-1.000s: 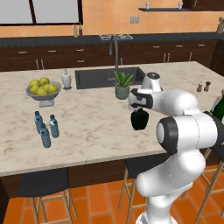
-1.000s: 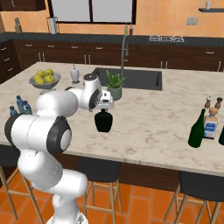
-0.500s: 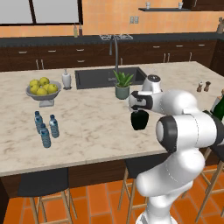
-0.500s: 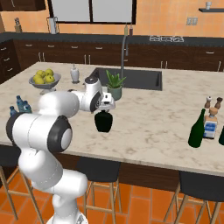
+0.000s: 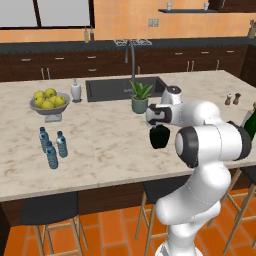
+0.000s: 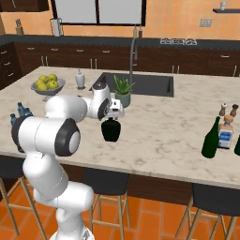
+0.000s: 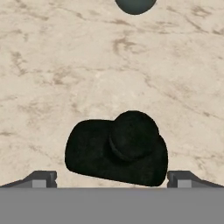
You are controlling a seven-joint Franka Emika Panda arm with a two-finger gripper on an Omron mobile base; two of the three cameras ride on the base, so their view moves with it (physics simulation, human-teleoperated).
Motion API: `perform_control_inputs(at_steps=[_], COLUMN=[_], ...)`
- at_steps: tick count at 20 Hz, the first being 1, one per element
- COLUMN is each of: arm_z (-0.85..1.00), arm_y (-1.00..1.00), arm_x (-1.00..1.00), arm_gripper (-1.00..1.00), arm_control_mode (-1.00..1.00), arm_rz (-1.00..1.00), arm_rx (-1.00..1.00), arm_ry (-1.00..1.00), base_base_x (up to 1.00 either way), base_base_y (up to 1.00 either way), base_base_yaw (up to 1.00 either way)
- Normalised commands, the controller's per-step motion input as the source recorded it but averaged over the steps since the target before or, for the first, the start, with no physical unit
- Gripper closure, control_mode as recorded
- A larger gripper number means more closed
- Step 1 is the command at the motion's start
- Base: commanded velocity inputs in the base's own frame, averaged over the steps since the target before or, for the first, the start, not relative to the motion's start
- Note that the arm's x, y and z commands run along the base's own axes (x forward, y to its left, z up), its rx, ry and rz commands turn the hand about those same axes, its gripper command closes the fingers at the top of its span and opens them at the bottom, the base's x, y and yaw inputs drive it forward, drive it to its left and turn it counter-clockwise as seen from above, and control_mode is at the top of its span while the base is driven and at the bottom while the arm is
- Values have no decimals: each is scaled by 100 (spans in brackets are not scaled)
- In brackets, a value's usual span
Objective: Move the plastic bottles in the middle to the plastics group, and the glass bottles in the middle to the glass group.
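The cluster of small clear plastic water bottles with blue labels (image 5: 52, 148) stands at the 9 o'clock end of the marble counter (image 5: 100, 140). At centre, the squat round-bodied black glass flask (image 5: 159, 137) stands upright directly beneath the two-finger gripper (image 5: 159, 122). In the hand view, the flask (image 7: 117, 148) lies between the spread fingertips (image 7: 41, 178), at 12 o'clock from them. Descend vertically, keep the stopper centred, and close low on the neck. The green glass bottle (image 6: 211, 138) marks the destination at 3 o'clock.

Black flask (image 7: 117, 153) seen from above on marble counter (image 7: 65, 65), fingers (image 7: 43, 178) spread either side
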Motion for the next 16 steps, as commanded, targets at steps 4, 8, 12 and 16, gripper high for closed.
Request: perform_control_inputs(at_steps=[4,8,12,16], arm_z=[-28,-3,0,0], arm_y=[-3,-1,0,0], arm_x=[10,12,4,1], arm_gripper=[-100,-100,-100,-100], arm_control_mode=[-100,-100,-100,-100], arm_rz=[0,0,0,0], arm_rx=[0,0,2,8], arm_ry=[0,0,0,-2], base_base_x=[0,0,0,0], base_base_y=[0,0,0,0], base_base_yaw=[0,0,0,0])
